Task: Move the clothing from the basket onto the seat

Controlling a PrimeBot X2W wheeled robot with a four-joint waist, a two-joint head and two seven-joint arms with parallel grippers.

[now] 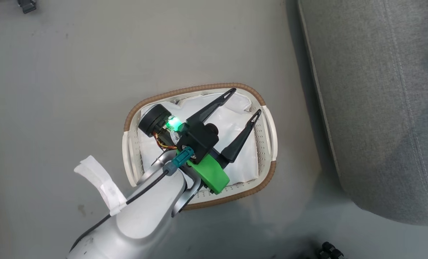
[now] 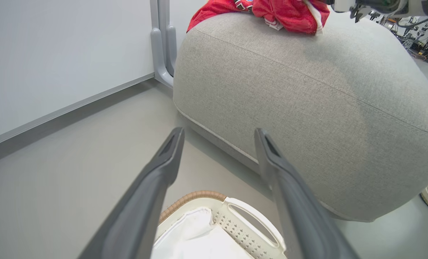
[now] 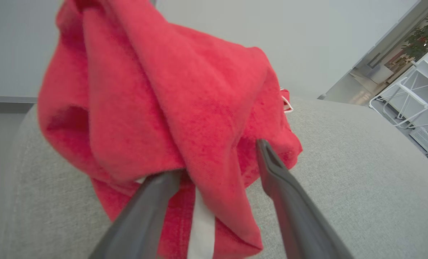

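Our left gripper (image 1: pixel 245 100) has its two long dark fingers spread wide and holds nothing. It hangs over the oval white perforated plastic basket (image 1: pixel 199 88) with the brown woven rim, fingers pointing up and to the right in the head view. Our right gripper (image 3: pixel 218 160) also stands with its jaws apart. In its wrist view the soft red clothing (image 3: pixel 163 108) drapes over one finger and falls between the two, with a white stripe (image 3: pixel 201 223) hanging in the gap. The jaws stand wider than the cloth between them.

We count two grippers, one basket and one seat. The clothing is a crumpled red heap with white trim, and we cannot tell how many garments make it up. It lies on top of the large grey fabric-upholstered sofa (image 2: pixel 307 108), close to the rounded edge. Inside the basket we see one rumpled white liner sheet (image 1: pixel 235 122). The basket sits on the floor beside the sofa, with a strip of floor between them.

The floor (image 1: pixel 55 90) is smooth and pale grey. In the left wrist view a white wall (image 2: pixel 55 54) with a grey skirting strip runs behind, and a grey upright post (image 2: pixel 163 43) stands just past the sofa's end. The right wrist view shows white wire-frame furniture (image 3: pixel 408 97) and a green plant (image 3: pixel 424 39) well beyond the sofa.

Our pale left forearm (image 1: pixel 145 212) rises from the lower left of the head view and slants up to the right. A black cable runs along it, white tape (image 1: pixel 99 180) is wrapped around it, and a green plastic part (image 1: pixel 210 174) sits at the wrist.
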